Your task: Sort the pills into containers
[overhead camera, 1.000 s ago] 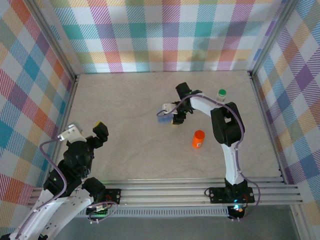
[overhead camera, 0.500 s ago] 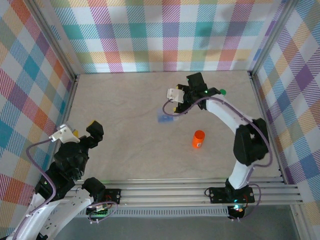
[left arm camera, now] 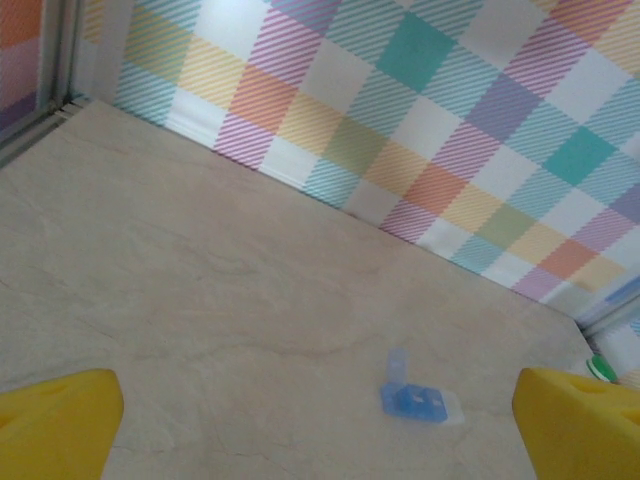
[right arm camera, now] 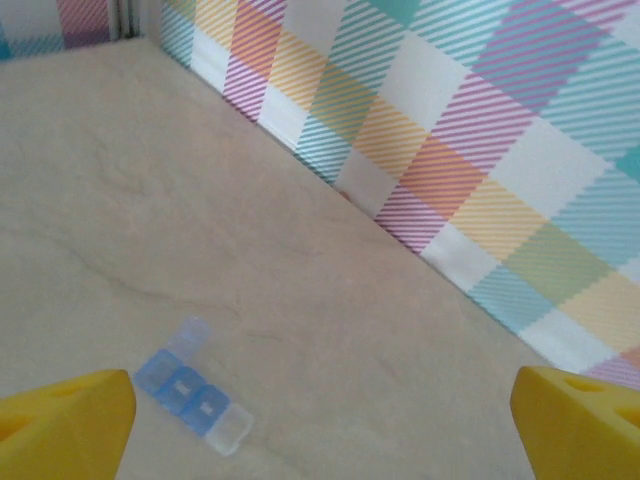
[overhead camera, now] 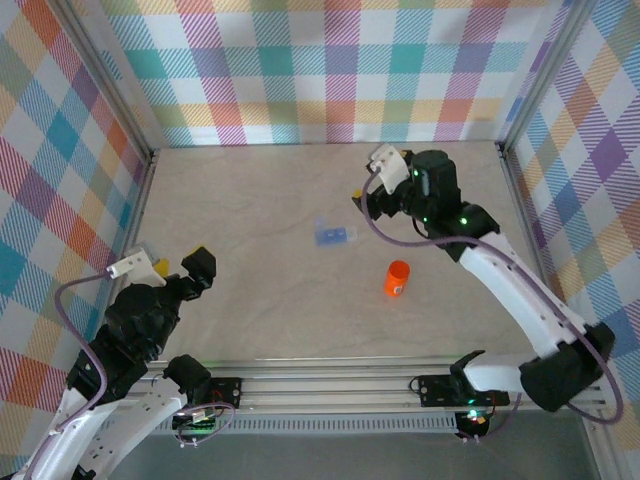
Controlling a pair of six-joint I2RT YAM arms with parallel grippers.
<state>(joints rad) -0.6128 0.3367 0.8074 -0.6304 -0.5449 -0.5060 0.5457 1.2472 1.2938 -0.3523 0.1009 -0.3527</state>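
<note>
From above, the blue pill box (overhead camera: 333, 235) lies mid-table (overhead camera: 230, 200), apart from the orange bottle (overhead camera: 397, 278). The right end effector (overhead camera: 366, 198) hangs beyond both.

The left wrist view shows the left end effector (left arm camera: 320, 420) spread and empty.

In the right wrist view, the right end effector is spread and empty, so any approach should probably come down squarely over its target.

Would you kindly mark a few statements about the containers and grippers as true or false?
1. The blue box lies on the table, gripped by nothing. True.
2. The right gripper holds the orange bottle. False: it is open and empty; the bottle sits free on the table.
3. The left gripper is open. True.
4. The blue box is nearer the arm bases than the orange bottle. False: it lies farther from them.
</note>
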